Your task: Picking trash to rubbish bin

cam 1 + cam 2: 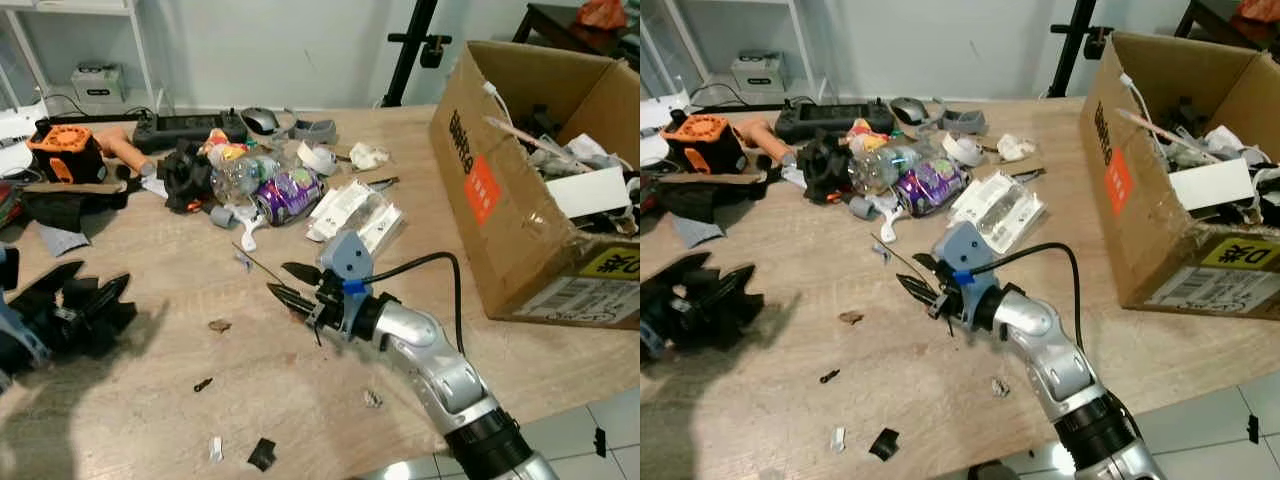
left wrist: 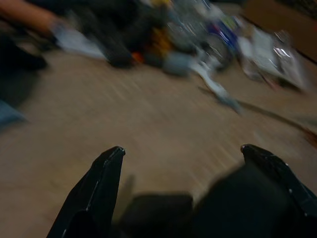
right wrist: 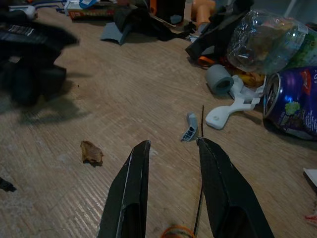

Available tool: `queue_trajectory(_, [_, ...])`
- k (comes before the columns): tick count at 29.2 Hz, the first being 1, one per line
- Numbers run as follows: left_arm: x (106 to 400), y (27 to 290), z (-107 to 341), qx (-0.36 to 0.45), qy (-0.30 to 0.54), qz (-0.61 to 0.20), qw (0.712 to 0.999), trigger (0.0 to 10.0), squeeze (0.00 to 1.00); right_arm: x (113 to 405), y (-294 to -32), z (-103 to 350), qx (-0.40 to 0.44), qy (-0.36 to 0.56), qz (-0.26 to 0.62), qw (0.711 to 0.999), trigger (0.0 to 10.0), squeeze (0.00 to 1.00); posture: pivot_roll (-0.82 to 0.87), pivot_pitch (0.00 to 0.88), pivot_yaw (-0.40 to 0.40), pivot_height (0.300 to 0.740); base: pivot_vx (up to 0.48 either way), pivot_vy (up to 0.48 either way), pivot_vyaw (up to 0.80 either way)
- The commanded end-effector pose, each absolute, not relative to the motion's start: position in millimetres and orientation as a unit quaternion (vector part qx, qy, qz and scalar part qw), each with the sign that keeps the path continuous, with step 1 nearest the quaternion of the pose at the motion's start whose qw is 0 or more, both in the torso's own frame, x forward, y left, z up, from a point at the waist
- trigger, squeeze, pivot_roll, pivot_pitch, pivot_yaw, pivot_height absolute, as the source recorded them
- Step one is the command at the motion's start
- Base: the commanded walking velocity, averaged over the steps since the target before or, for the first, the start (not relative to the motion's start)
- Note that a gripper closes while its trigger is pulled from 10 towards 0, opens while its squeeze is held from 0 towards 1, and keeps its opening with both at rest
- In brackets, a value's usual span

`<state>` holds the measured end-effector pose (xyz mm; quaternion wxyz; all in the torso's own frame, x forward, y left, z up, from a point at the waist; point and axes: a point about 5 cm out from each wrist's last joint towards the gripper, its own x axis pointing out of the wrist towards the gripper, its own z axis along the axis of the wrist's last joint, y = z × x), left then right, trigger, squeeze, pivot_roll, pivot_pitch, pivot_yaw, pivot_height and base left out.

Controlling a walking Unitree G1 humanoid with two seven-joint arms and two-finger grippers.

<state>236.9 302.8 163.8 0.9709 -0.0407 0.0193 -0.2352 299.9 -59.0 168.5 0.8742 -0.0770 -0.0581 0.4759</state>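
The right gripper (image 1: pixel 295 281) hovered low over the table (image 1: pixel 150 420), fingers parted and empty, a thin black stick (image 3: pixel 201 121) running along its right finger. The stick's long axis pointed ahead toward the trash pile (image 1: pixel 270 185). The cardboard box (image 1: pixel 520 230) sat well to the right. The left gripper (image 2: pixel 185 198), holding a bulky black object, was farther off.

Right arm (image 1: pixel 440 365): silver jointed shell, black cuff, blue wrist bracket, looped black cable. Right gripper (image 1: pixel 290 281): two long black tapered fingers. Left gripper (image 1: pixel 85 300): black, bulky.
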Motion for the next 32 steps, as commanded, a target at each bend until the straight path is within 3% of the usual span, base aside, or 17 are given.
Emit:
queue_trajectory(1, [231.4,296.3,159.8,-0.029,0.049,-0.271,0.961,10.0,0.00,297.2,-59.9,161.2,-0.078,-0.049,0.480,0.872,10.0,0.00,0.02,0.165,-0.063,0.740,0.000,0.000,0.00])
queue_trajectory(10, [241.7,285.2,158.3,0.023,0.028,-0.239,0.970,10.0,0.00,297.8,-60.4,161.7,-0.082,-0.051,0.480,0.872,10.0,0.00,0.02,0.165,-0.063,0.740,0.000,0.000,0.00])
queue_trajectory(11, [248.5,289.1,159.5,0.023,0.011,-0.196,0.980,0.4,0.00,298.0,-60.6,161.2,-0.083,-0.051,0.480,0.872,10.0,0.00,0.02,0.154,-0.067,0.740,0.000,0.000,0.00])
queue_trajectory(12, [250.6,290.0,161.3,0.019,0.001,-0.185,0.983,0.0,0.00,298.0,-60.9,161.1,-0.083,-0.051,0.480,0.872,10.0,0.00,0.01,0.153,-0.068,0.740,0.000,0.000,0.00])
queue_trajectory(25, [276.5,270.9,200.9,-0.067,-0.155,-0.116,0.979,0.0,0.00,303.2,-59.9,169.5,-0.068,-0.071,0.462,0.882,10.0,0.00,0.01,0.161,-0.071,0.740,0.000,0.000,0.00])
queue_trajectory(28, [288.3,242.1,215.2,-0.099,-0.186,-0.150,0.966,0.0,0.00,306.6,-59.1,179.0,-0.019,-0.087,0.438,0.895,10.0,0.00,0.01,0.164,-0.065,0.740,0.000,0.000,0.00])
queue_trajectory(32, [294.0,227.7,222.6,-0.112,-0.201,-0.175,0.957,0.0,0.00,307.1,-58.8,181.2,-0.017,-0.092,0.432,0.897,10.0,0.00,0.00,0.167,-0.061,0.740,0.000,0.000,0.00])
